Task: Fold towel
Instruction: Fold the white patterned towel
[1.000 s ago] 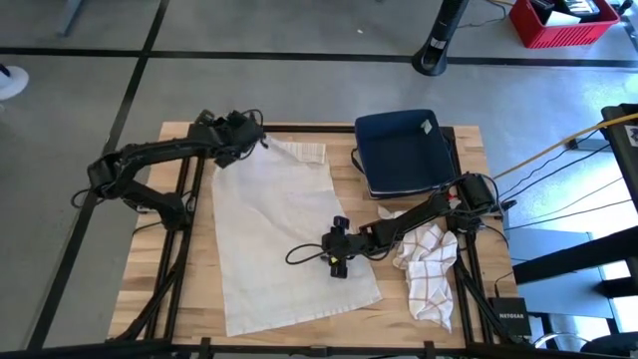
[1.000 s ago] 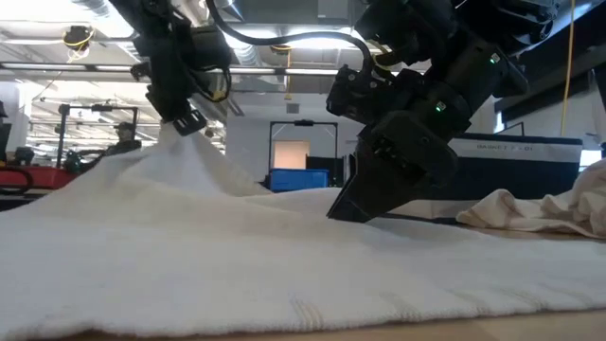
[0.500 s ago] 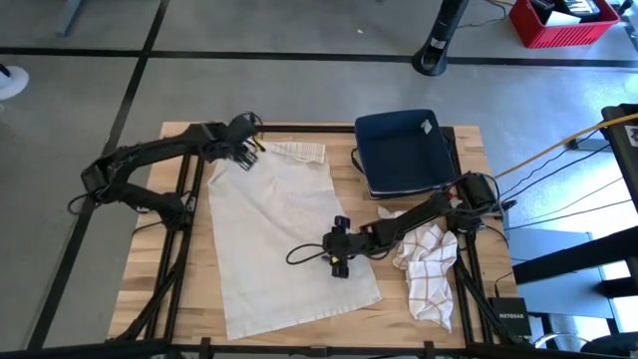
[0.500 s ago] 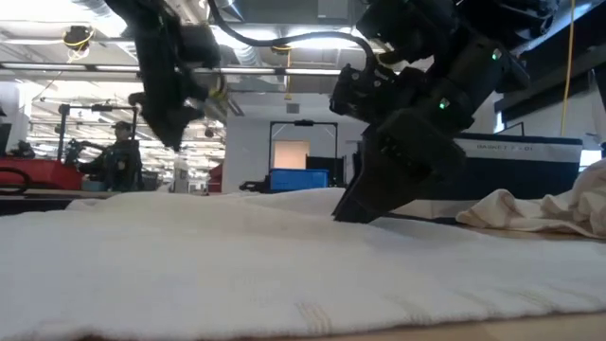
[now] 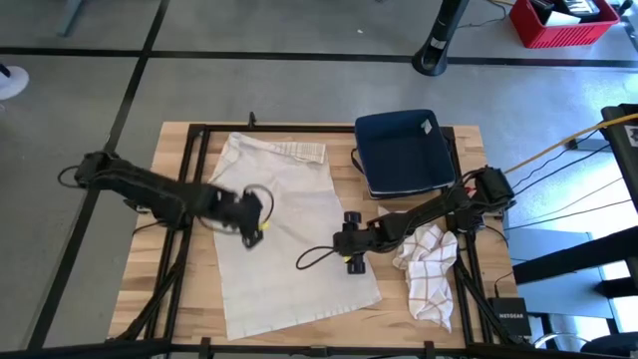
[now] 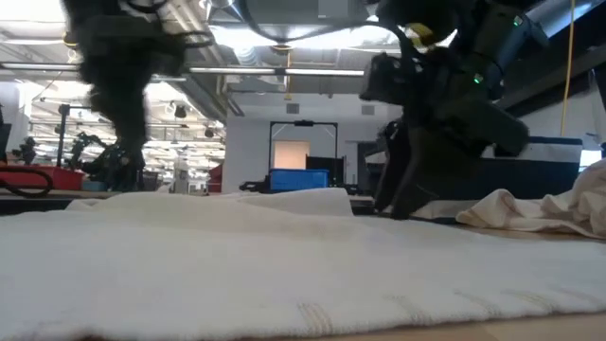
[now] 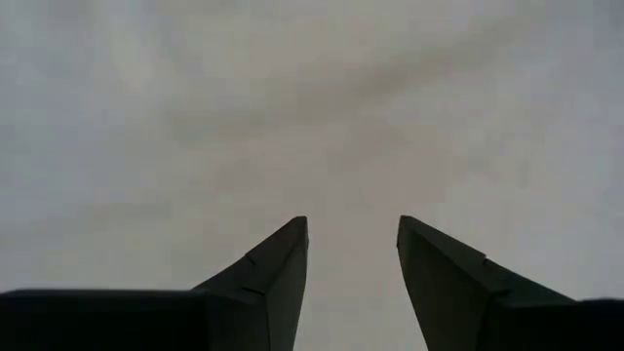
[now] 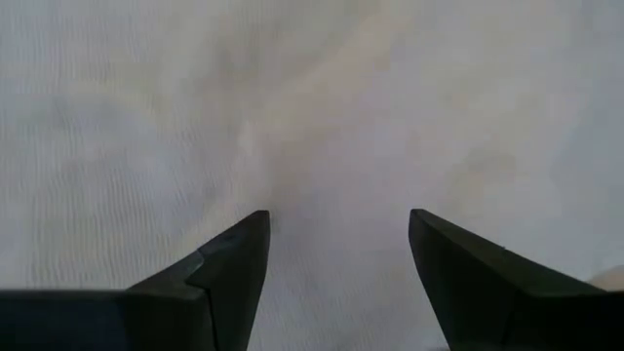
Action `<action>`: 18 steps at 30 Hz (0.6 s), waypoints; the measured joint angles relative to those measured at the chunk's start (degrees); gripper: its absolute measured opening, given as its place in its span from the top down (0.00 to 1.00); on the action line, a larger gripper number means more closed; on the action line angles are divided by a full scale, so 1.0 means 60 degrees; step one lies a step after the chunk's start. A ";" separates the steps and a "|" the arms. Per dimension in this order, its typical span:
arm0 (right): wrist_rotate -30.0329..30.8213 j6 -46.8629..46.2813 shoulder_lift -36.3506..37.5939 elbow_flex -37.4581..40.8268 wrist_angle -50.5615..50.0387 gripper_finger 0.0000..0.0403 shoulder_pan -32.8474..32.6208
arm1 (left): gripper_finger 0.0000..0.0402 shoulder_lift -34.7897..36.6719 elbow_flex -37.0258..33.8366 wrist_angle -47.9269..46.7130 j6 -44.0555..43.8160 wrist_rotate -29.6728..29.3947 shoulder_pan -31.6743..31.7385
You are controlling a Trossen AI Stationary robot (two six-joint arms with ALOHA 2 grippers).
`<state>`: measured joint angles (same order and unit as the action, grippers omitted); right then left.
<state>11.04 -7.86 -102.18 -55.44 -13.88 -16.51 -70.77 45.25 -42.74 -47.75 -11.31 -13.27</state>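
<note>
While hovering over the white towel (image 5: 294, 279), spread nearly flat down the centre-left of the high view on the wooden table (image 5: 140, 289), grips nothing with either arm; places the left gripper (image 5: 251, 214) just left of the frame's centre, above the towel's left half, with fingers (image 7: 278, 263) apart and only plain cloth showing between them; sets the right gripper (image 5: 349, 244) slightly right of centre, over the towel's right edge, likewise spread wide above the weave and closed on nothing; judging by this, looks like a move between grasps, with both sets of jaws opened ready to pinch fabric, not to press it down; leaves one flaw at the upper middle of the frame, a turned-over corner (image 5: 302, 151) with its striped hem showing, probably wanting to be flattened or used as the start of a fold; keeps the dark blue bin (image 5: 404, 150) at upper right and the crumpled checked cloth (image 5: 429, 269) at lower right clear of the towel, presumably so that neither gets caught in the fold; no fold completed yet.
</note>
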 joint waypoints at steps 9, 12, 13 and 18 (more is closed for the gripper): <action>-0.0775 -0.0405 -0.0137 -0.0007 -0.0656 0.38 -0.0005 | 0.62 -0.1192 -0.1435 0.1989 -0.3595 0.0537 -0.2719; -0.1199 -0.1053 -0.0268 -0.0040 -0.0824 0.38 -0.0127 | 0.62 -0.1642 -0.1562 0.2058 -0.4415 0.0761 -0.3211; -0.1208 -0.1270 -0.0274 -0.0047 -0.0898 0.38 -0.0242 | 0.62 -0.1751 -0.1551 0.2072 -0.4621 0.0743 -0.3359; -0.1086 -0.2555 -0.0272 -0.0044 -0.1275 0.38 -0.1224 | 0.62 -0.2038 -0.1530 0.2809 -0.5137 0.0791 -0.3884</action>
<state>4.52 -23.19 -103.81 -55.70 -21.53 -23.86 -83.00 36.07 -25.89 -78.57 -6.56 -36.58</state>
